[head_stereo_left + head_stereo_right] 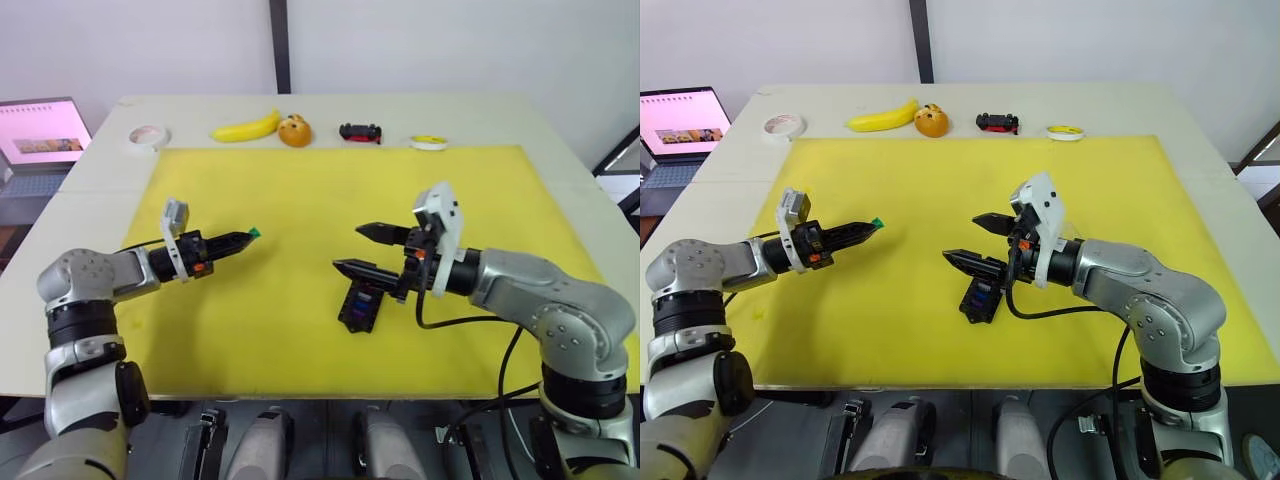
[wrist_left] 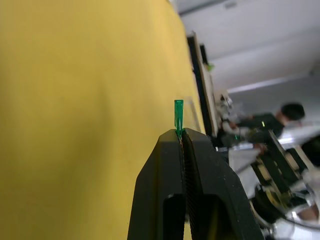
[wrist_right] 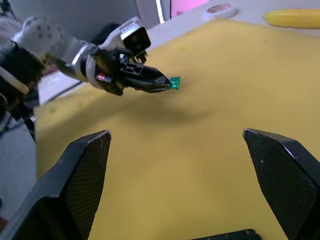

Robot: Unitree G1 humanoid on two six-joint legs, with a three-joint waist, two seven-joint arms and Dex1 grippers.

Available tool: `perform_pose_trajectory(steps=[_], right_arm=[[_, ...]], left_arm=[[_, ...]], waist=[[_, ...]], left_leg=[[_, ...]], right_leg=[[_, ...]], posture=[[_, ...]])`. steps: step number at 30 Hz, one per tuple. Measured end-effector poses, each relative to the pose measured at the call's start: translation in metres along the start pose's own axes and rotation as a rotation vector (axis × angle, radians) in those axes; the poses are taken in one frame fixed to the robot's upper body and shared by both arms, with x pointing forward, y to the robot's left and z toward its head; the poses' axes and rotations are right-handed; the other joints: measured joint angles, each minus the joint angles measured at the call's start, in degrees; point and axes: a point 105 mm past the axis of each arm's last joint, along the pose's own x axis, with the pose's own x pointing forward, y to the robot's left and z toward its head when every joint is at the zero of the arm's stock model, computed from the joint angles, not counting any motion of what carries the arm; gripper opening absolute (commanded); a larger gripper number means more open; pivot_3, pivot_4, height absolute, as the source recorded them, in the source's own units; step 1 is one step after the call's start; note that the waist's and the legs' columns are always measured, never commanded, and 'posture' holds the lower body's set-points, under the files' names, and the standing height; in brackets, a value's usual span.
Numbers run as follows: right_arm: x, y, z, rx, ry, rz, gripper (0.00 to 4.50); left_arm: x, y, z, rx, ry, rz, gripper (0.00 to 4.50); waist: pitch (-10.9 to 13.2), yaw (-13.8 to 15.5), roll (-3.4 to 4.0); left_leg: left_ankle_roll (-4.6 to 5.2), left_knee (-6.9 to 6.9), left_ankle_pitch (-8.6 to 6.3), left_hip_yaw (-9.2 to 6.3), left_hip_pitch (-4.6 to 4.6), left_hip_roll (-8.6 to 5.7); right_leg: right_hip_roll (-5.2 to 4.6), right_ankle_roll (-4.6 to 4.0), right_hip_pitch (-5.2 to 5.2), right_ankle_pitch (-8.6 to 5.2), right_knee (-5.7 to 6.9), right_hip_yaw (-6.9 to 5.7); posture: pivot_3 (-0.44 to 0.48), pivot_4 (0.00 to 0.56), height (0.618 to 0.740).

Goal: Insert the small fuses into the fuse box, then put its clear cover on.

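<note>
No legible writing or labels on anything; laptop (image 1: 40, 135) at far left shows a pink screen, text too small to read. White tape roll (image 1: 148, 136) sits on the pale table (image 1: 560, 130) just off the mat's far-left corner. Left gripper (image 1: 246, 237) is clamped tight on a teal fuse (image 1: 255, 233), held above the yellow mat (image 1: 300, 190); its ribbed black fingers (image 2: 200, 165) pinch the fuse's lower end, and the translucent flat tab sticks out past the tips. Along the far table edge: banana (image 1: 246, 127), a round orange-brown item (image 1: 294, 131), small black-and-red toy car (image 1: 361, 132), yellow-and-white tape roll (image 1: 430, 142). Mat surface is matte and flat. Fuse box (image 1: 360, 305), a black rectangular plastic block with blue and red bits seated on top, lies on the mat near centre-right, directly under the right gripper (image 1: 357, 250). Right gripper is spread wide, holding nothing; pointed black fingers, textured inner pads (image 3: 85, 175).
</note>
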Motion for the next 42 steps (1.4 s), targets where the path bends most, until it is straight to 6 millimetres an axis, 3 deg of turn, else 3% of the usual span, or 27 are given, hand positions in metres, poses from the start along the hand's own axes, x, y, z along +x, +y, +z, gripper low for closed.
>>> perform_pose_trajectory(steps=[5,15,19,30,34,42], right_arm=[[0.009,0.007,0.003,0.109,-0.049,0.032,4.50],[0.024,0.010,0.006,0.309,-0.126,0.018,4.50],[0.026,0.010,0.010,0.349,-0.145,0.017,3.20],[0.029,0.013,0.019,0.428,-0.178,0.039,3.20],[0.029,0.014,0.019,0.439,-0.174,0.038,1.95],[0.029,0.016,0.019,0.445,-0.162,0.045,1.95]], left_arm=[[0.014,-0.040,-0.014,0.068,0.082,-0.171,0.04],[0.032,-0.069,-0.021,0.108,0.085,-0.318,0.04],[0.036,-0.072,-0.024,0.105,0.087,-0.333,0.00],[0.041,-0.078,-0.028,0.108,0.114,-0.349,0.00],[0.043,-0.080,-0.027,0.113,0.106,-0.355,0.00],[0.046,-0.082,-0.027,0.121,0.106,-0.357,0.00]], waist=[[0.00,-0.06,0.01],[0.00,-0.15,0.01],[0.00,-0.19,0.01],[0.00,-0.25,0.01],[0.00,-0.26,0.01],[0.00,-0.24,0.01]], left_leg=[[-0.02,-0.05,0.01,0.03,0.00,0.05],[-0.05,-0.07,0.03,0.14,-0.02,0.07],[-0.04,-0.07,0.03,0.17,-0.02,0.07],[-0.01,-0.07,0.01,0.20,-0.03,0.07],[0.00,-0.07,0.00,0.20,-0.03,0.07],[0.04,-0.07,-0.01,0.21,-0.03,0.07]], right_leg=[[0.05,0.00,-0.05,0.00,0.00,0.01],[0.12,0.00,-0.17,0.00,0.05,0.03],[0.18,0.00,-0.18,0.00,0.06,0.04],[0.22,0.00,-0.19,0.00,0.06,0.05],[0.23,0.00,-0.18,0.00,0.05,0.05],[0.23,0.00,-0.18,0.00,0.05,0.06]], posture=[[0.000,0.150,0.740],[0.000,0.150,0.740],[0.000,0.150,0.740],[0.000,0.150,0.740],[0.000,0.150,0.740],[0.000,0.150,0.740]])
